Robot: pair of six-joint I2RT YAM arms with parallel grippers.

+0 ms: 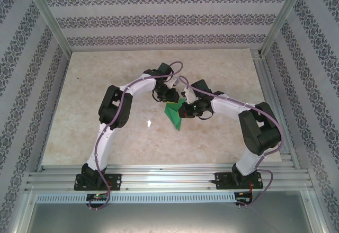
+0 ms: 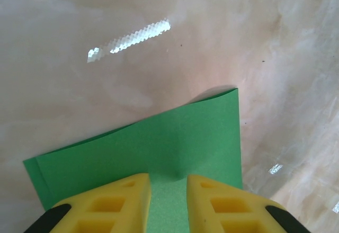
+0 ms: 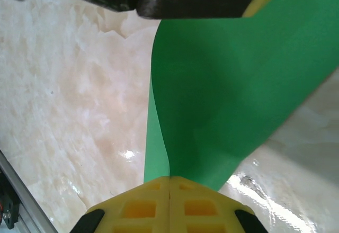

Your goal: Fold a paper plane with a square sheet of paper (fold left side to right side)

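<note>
Near the middle of the marble table (image 1: pixel 95 79) the two arms bend in towards each other, and the square sheet of paper (image 1: pixel 176 116) sits between their tips, a small bright green shape with its narrow end pointing to the near side. The right gripper (image 1: pixel 187 109) comes at it from the right. In the right wrist view the right gripper (image 3: pixel 169 190) has its yellow fingers pressed together, pinching the edge of the sheet (image 3: pixel 228 84), which rises away from them in a soft curve, off the table. The dark body of the other arm's tool crosses the far top of that view, just above the paper. The left gripper (image 1: pixel 168 94) reaches in from the far left. In the left wrist view the left gripper (image 2: pixel 168 201) has its yellow fingers (image 2: pixel 124 204) standing apart, with a strip of green showing in the gap. There the sheet (image 2: pixel 175 137) lies doubled, a second layer peeking out along its left edge, and its far right corner lifts slightly, casting a shadow on the table (image 2: pixel 79 100).
</note>
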